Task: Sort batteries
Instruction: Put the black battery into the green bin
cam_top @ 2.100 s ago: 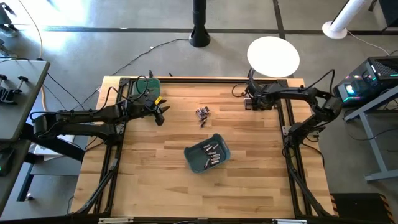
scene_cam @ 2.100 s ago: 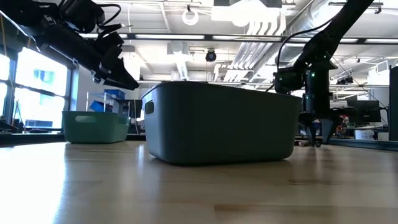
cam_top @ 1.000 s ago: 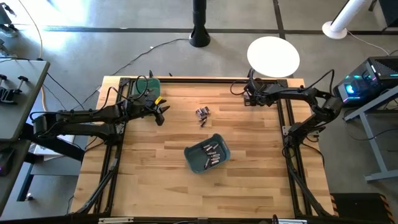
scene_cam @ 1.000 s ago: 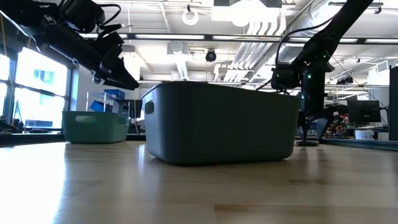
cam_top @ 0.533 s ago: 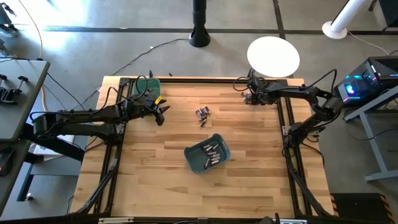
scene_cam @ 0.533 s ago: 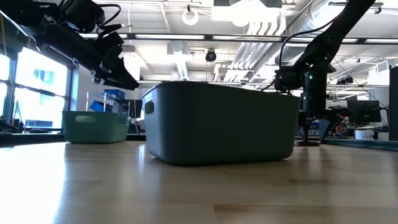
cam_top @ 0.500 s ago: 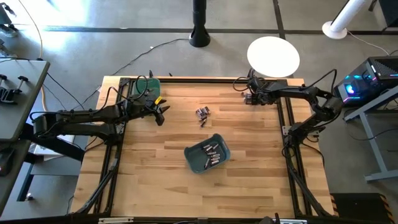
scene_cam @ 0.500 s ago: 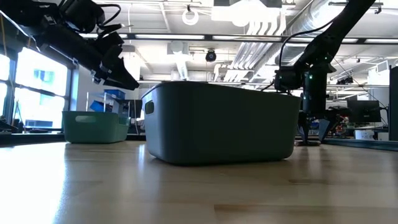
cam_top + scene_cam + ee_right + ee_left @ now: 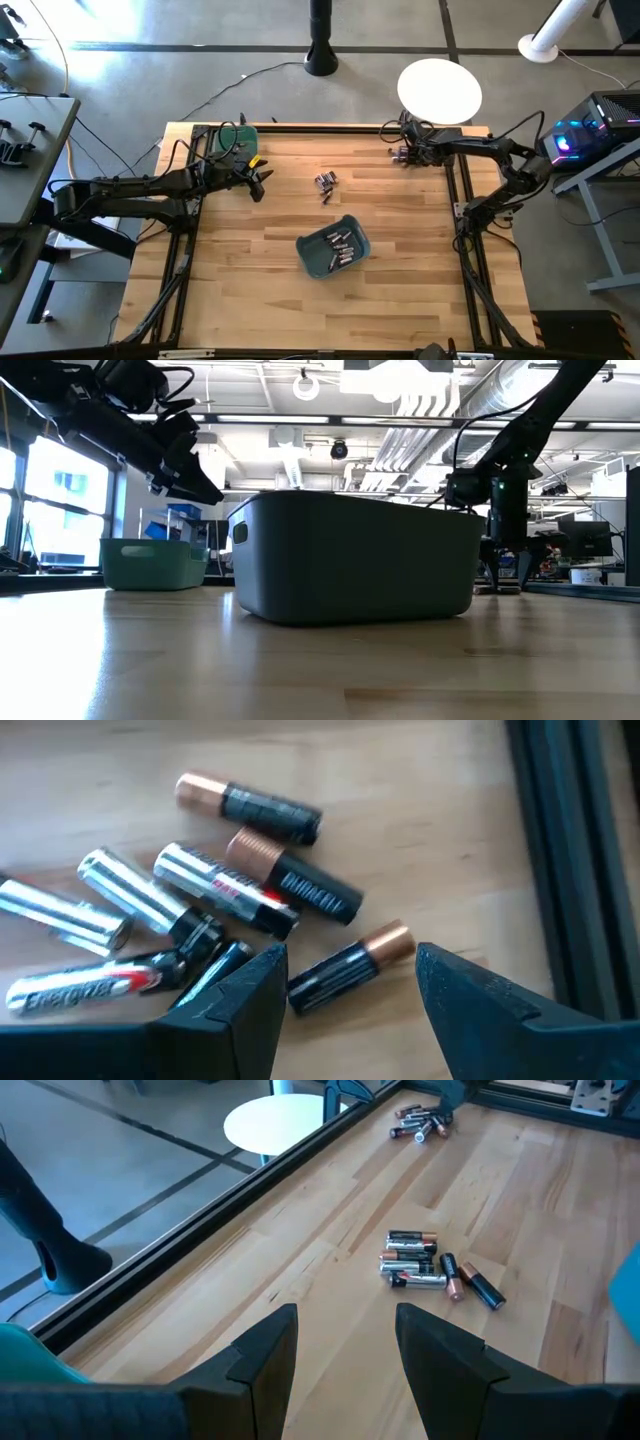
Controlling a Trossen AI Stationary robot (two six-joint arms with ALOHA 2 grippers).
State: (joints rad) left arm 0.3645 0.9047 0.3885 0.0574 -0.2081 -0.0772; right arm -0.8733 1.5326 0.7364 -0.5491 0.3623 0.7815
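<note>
A pale wooden plank table (image 9: 400, 300) framed by black rails is seen from above, standing on a grey concrete floor. Near its middle, a dark teal rectangular plastic bin (image 9: 333, 250) lies at an angle with several small cylindrical batteries (image 9: 340, 247) inside. A loose cluster of silver and copper-topped batteries (image 9: 325, 182) rests on the bare wood nearer the far edge. A second heap of silver and copper-and-black batteries (image 9: 230, 910) lies in the far right corner, beside the black rail.

The right gripper (image 9: 403, 152) is held low over that corner heap; in the right wrist view its dark fingers (image 9: 480, 1010) are spread apart on either side of a copper-tipped black cell (image 9: 350, 965). The left gripper (image 9: 262, 182) is held above the table's left side, its fingers (image 9: 265, 1345) parted and empty, with the middle cluster ahead of it.

A light green plastic bin (image 9: 234, 138) sits at the far left corner. Beyond the table, a round white tabletop (image 9: 439, 90) and a black post (image 9: 320, 40) are seen. In the low view, ceiling ducts and windows are visible behind.
</note>
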